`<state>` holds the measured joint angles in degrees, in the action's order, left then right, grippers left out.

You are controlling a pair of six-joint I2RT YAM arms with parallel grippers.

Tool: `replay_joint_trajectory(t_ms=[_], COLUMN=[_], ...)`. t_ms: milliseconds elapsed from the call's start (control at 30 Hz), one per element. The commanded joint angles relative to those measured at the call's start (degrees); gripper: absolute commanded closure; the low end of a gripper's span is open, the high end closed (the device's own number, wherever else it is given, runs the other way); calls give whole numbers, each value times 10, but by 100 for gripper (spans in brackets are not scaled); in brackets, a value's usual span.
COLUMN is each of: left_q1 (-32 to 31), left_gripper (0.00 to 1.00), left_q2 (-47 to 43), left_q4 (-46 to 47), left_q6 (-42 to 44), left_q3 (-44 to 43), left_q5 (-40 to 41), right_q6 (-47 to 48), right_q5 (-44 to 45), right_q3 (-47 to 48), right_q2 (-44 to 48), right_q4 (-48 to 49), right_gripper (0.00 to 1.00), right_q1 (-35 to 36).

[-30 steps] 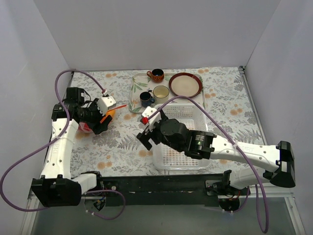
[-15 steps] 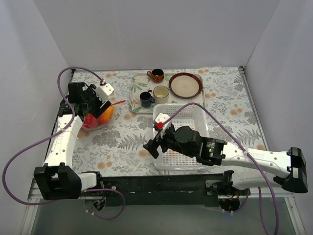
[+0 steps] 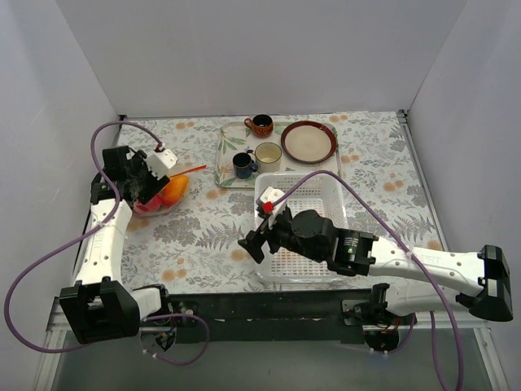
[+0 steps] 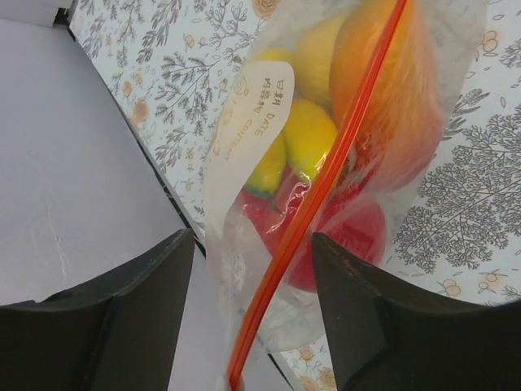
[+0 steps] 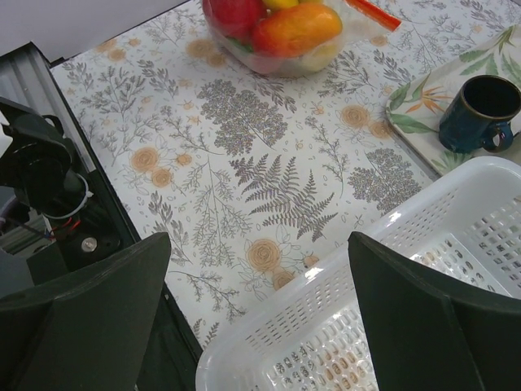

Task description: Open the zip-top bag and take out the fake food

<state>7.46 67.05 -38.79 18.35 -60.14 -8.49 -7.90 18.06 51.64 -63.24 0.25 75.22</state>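
Observation:
The zip-top bag (image 3: 165, 198) lies at the table's left edge, its red-orange zip strip (image 3: 190, 169) pointing right. It holds the fake food: an orange-pink peach (image 4: 383, 106), a yellow lemon (image 4: 309, 134) and red fruit (image 4: 350, 236). My left gripper (image 3: 151, 187) is over the bag's left end. In the left wrist view its jaws stand apart with the bag's mouth and zip strip (image 4: 326, 187) running between them. My right gripper (image 3: 251, 244) is open and empty, hovering at the near-left corner of the white basket (image 3: 321, 181). The right wrist view shows the bag (image 5: 277, 32) far ahead.
A leaf-print tray (image 3: 228, 145) at the back holds a brown cup (image 3: 260, 125), a dark blue cup (image 3: 242, 164) and a cream cup (image 3: 268, 155). A brown-rimmed plate (image 3: 308, 140) sits on it. The left wall stands close to the bag.
My left gripper has moved back and left toward the wall. My right arm drew toward the near edge at the basket's corner, then stayed still.

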Motion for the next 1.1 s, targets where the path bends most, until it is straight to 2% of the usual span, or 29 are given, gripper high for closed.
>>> replay_joint_trajectory(t_ms=[0, 33, 100, 133, 233, 433, 567, 600, 733, 800, 833, 867, 900, 933, 967, 1067], left_q1=[4, 5, 4, 5, 4, -24, -37, -39, -44, -44, -44, -44, -44, -43, -44, -43], left_gripper=[45, 53, 62, 73, 85, 88, 83, 81, 77, 71, 57, 47, 27, 18, 17, 17], left_q2=[-11, 2, 19, 26, 47, 45, 62, 54, 0, -10, -21, -30, -39, -48, -64, -60], left_q4=[33, 31, 11, 1, -46, -220, -407, -407, -392, -358, -344, -289, -249, -205, -121, -29], left_q6=[11, 5, -12, -18, -38, -34, 3, -18, 6, 3, 3, -1, -8, -15, -19, -29], left_q3=[13, 1, -18, -29, -82, -212, -309, -307, -237, -206, -169, -147, -126, -98, -56, -20], left_q5=[6, 1, -12, -26, -60, -149, -232, -231, -207, -162, -137, -112, -89, -37, -16, 22], right_q6=[-14, -15, -21, -24, -32, -5, 31, 39, 68, 68, 67, 62, 61, 56, 48, 36], right_q5=[11, 10, 8, 10, 10, 9, -3, -2, 3, -1, -7, -8, -14, -15, -14, -19], right_q3=[-10, -12, -16, -18, -27, -12, 36, 48, 100, 108, 108, 103, 99, 94, 82, 60], right_q2=[29, 32, 40, 44, 57, 58, 23, 16, -16, -25, -26, -25, -22, -20, -13, 3], right_q4=[28, 27, 23, 19, 15, 15, -2, -2, -36, -43, -47, -46, -46, -39, -35, -19], right_gripper=[1, 1, 2, 2, 2, 2, 2, 2, 1, 2, 1, 2, 1, 1, 2, 1], right_q1=[0, 0, 1, 0, 0, 0, 0, 0, 0, 0, 0, 0, 0, 0, 0, 2])
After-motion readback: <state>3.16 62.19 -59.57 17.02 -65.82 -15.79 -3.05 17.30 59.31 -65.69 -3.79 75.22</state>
